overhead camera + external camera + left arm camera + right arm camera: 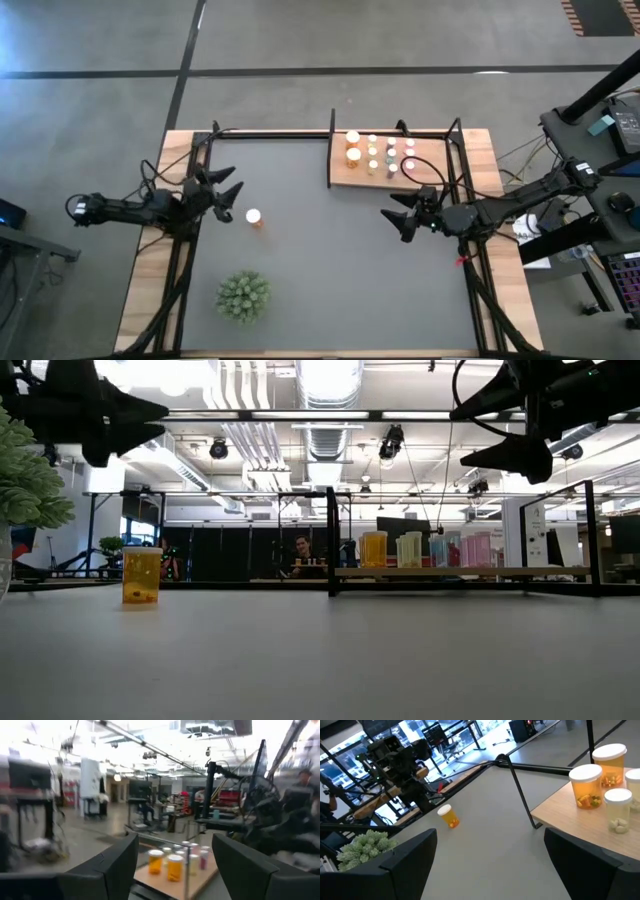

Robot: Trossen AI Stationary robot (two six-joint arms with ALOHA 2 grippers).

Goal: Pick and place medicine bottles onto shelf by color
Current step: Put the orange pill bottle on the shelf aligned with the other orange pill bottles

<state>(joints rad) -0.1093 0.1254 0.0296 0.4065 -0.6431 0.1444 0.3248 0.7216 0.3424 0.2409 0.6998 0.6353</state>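
Near the mat's left edge, the left gripper (232,194) hangs half open and empty, just beside the last small orange bottle with a white cap (254,217). The other bottles (381,153) stand on the flat light-wood shelf (345,178) by the far edge. The right gripper (400,213) waits wide open. Only the low view shows both grippers up in the air.

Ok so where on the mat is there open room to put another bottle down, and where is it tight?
Open mat lies between the lone orange bottle and the right gripper, and between the plant and the table's right edge. The shelf is crowded: bottles fill its left and middle, leaving bare wood only along its right end and near edge. The left gripper hangs close by the lone bottle.
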